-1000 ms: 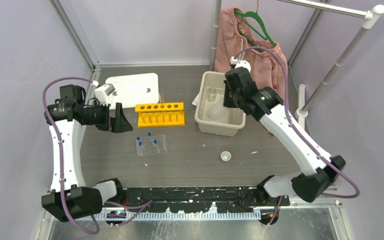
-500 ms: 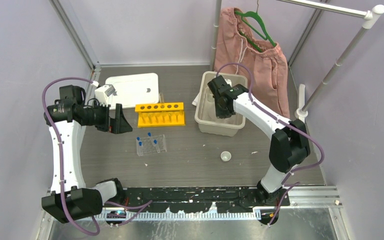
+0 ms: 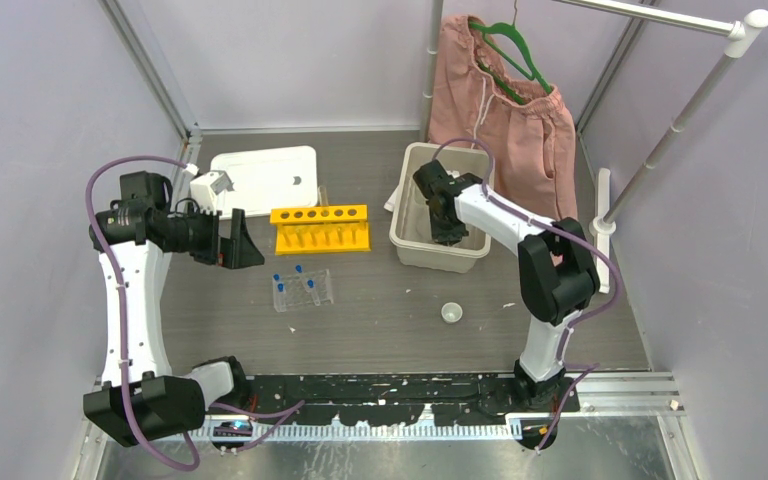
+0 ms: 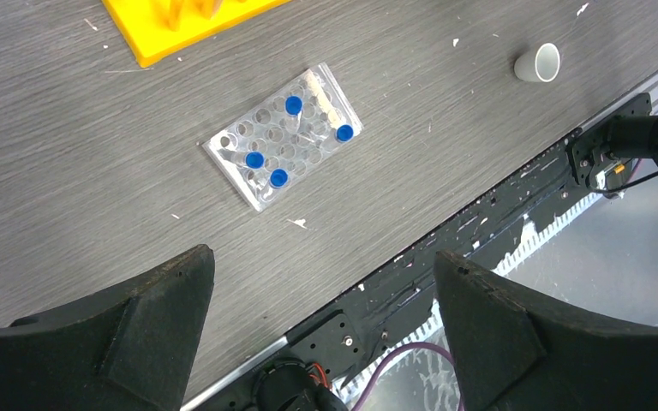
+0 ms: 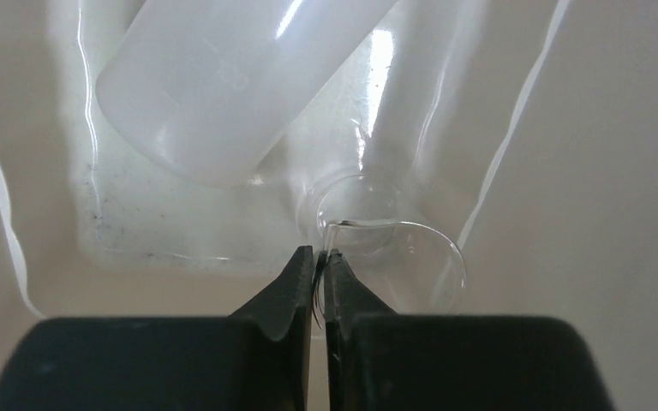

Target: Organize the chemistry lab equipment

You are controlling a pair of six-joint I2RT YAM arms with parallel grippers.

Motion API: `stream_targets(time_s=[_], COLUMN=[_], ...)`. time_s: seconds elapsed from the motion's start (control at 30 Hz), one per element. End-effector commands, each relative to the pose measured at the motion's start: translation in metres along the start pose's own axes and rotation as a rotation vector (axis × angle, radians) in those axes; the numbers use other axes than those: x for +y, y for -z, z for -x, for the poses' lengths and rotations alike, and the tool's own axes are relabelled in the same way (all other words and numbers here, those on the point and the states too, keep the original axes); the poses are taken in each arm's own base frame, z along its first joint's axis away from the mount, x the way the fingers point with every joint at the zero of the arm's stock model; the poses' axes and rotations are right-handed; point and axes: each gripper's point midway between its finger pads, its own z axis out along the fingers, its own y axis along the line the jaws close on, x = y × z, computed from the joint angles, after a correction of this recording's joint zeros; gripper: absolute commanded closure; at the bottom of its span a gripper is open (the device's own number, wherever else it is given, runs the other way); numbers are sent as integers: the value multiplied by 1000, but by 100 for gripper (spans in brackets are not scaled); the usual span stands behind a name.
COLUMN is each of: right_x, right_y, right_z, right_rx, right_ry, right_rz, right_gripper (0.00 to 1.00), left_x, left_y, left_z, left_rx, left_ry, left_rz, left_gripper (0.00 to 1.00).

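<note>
My right gripper (image 5: 320,257) is down inside the beige bin (image 3: 407,240) and is shut on the rim of a small clear glass beaker (image 5: 398,248). A translucent white squeeze bottle (image 5: 231,86) lies tilted just beyond it; its spout is out of view. My left gripper (image 4: 321,257) is open and empty, hovering left of the yellow six-hole tube rack (image 3: 320,228). The clear grid rack (image 4: 283,137) holds several blue-capped tubes (image 4: 293,104) and also shows in the top view (image 3: 302,290). The tiny white cup (image 3: 451,313) stands on the table, in front of the bin.
A white lidded box (image 3: 265,178) sits at the back left. Pink shorts on a green hanger (image 3: 500,100) hang behind the bin. A metal clothes rail (image 3: 660,150) stands at the right. The black base rail (image 3: 400,385) runs along the near edge.
My right arm has folded in and dropped its gripper from above the bin's right side down into the bin. The left arm has not moved.
</note>
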Motion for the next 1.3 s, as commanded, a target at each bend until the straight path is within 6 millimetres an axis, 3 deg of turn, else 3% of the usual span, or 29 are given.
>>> stream_targets(time_s=[0.0,0.07,0.17,0.27,0.4,0.53,0.67,0.83,1.0,1.1,1.27], right_x=[-6,-10,-15,-18,-26,-33,-25,13,46,52,47], right_y=[6,10,22,48,98,155,185,184,149,125,92], right_z=[19,21,29,40,58,62,37,-30,-98,-122,-137], right_rx=[-83,-107,-150,-212,-338,-460,-485,-406,-300,-255,-245], right_ry=[-21,-27,-44,-73,-118,-149,-113,-19,38,37,42], right_rz=[-23,-33,-39,-17,16,59,118,199,237,231,171], right_gripper=[81,74,55,39,24,24,29,37,38,39,40], left_x=[0,1,1,0,-3,-3,-2,1,2,1,1], left_y=[3,3,3,4,5,5,5,4,4,5,6], left_z=[4,5,6,7,8,8,8,10,13,13,10], left_rx=[-31,-32,-38,-42,-47,-46,-45,-45,-43,-44,-37], left_ry=[-51,-47,-47,-50,-51,-48,-48,-46,-38,-40,-43], left_rz=[15,23,25,21,14,13,18,22,23,23,26], left_gripper=[1,1,0,0,0,1,1,1,1,1,1])
